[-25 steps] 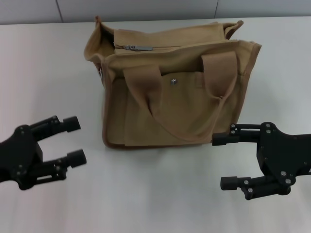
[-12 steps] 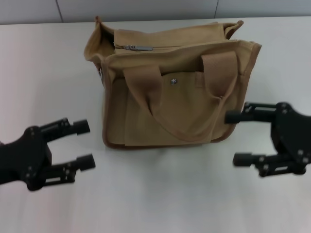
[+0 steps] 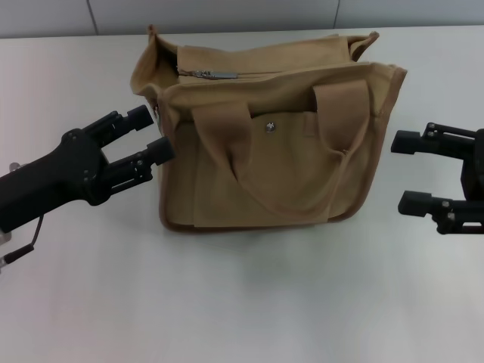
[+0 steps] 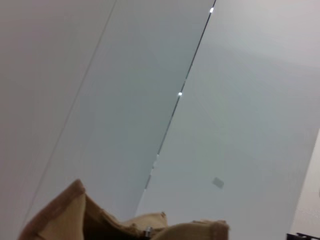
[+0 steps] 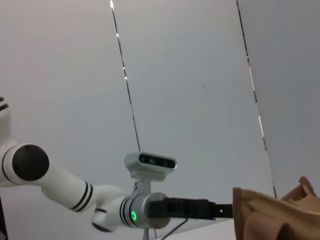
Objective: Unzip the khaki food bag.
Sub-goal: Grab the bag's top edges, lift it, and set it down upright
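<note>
The khaki food bag stands upright at the middle of the white table, its front pocket with a silver snap facing me. Its metal zipper pull lies at the top's left end, the zipper closed. My left gripper is open, its fingertips right at the bag's left side near the top corner. My right gripper is open and empty, a little to the right of the bag. The bag's top edge shows in the left wrist view and the right wrist view.
The white table stretches in front of the bag. A grey wall runs behind the table's far edge. The left arm shows in the right wrist view.
My left gripper has moved up and right to the bag's left side. My right gripper has moved right and up, away from the bag's lower right corner.
</note>
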